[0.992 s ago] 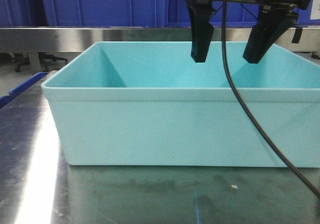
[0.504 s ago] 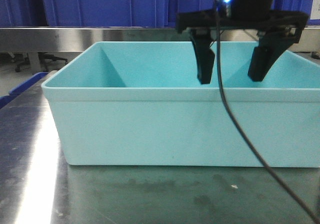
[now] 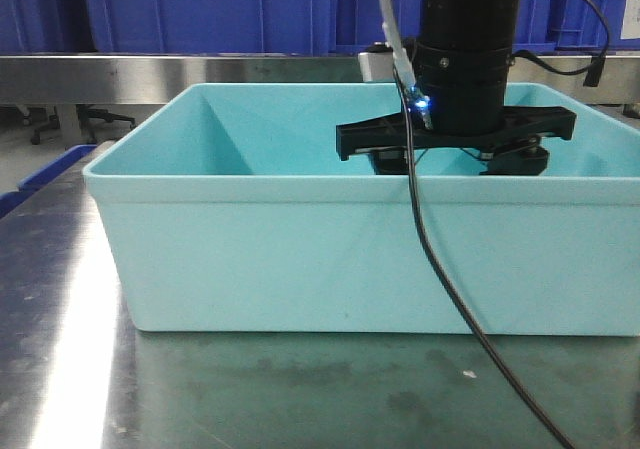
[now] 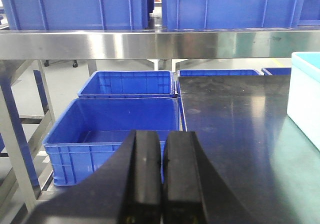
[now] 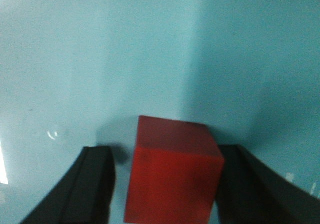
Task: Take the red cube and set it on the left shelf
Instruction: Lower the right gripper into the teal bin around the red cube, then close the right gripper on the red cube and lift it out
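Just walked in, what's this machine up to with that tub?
It is going for a red cube lying in the teal tub. Its right tool is down inside the tub, open, with one finger on each side of the cube, not gripping it yet. The left tool is shut and empty, off to the side, facing the steel shelf that holds blue crates.

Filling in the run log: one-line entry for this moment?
phase: pre-grasp | right gripper: open, straddling red cube in light teal plastic tub | left gripper: shut, empty
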Robot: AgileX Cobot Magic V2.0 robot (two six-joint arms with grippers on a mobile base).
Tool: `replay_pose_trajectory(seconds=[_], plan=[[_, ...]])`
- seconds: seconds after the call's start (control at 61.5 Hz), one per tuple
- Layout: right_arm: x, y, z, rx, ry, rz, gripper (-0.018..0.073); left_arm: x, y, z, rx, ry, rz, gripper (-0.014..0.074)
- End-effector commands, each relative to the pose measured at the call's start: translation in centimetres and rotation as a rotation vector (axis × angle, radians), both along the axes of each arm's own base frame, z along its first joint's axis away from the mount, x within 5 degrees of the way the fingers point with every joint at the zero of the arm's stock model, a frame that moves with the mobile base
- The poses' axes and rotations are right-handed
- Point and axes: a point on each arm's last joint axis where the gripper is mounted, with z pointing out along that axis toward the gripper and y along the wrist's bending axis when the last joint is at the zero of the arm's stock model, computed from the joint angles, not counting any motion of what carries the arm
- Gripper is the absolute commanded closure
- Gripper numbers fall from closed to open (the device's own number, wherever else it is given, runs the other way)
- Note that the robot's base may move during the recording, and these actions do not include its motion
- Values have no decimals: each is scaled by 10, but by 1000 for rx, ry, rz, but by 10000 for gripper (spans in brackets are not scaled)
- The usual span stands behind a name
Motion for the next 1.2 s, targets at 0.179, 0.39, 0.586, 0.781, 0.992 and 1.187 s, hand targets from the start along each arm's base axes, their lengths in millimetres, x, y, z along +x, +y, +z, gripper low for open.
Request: replay_pose_trajectory(seconds=[0.179,0.39,0.586,0.781,0.992,1.187], plan=[[1,-3,38,50,-112,-4,523,0,0,1,-9,-78,-3,495],[-11,-9,91,138,-269,1,519,0,0,1,-9,-78,-3,495],[-45,-29,159,191,-478,73,519,0,0,1,-9,-78,-3,495],[-95,-58,218,205,-650,166,519,0,0,1,-9,-78,-3,495],[-146,-87,247,189,-786,267,519,0,0,1,-9,-78,-3,495],[-196,-114,218,197,-854,297,519,0,0,1,-9,-78,-3,495]])
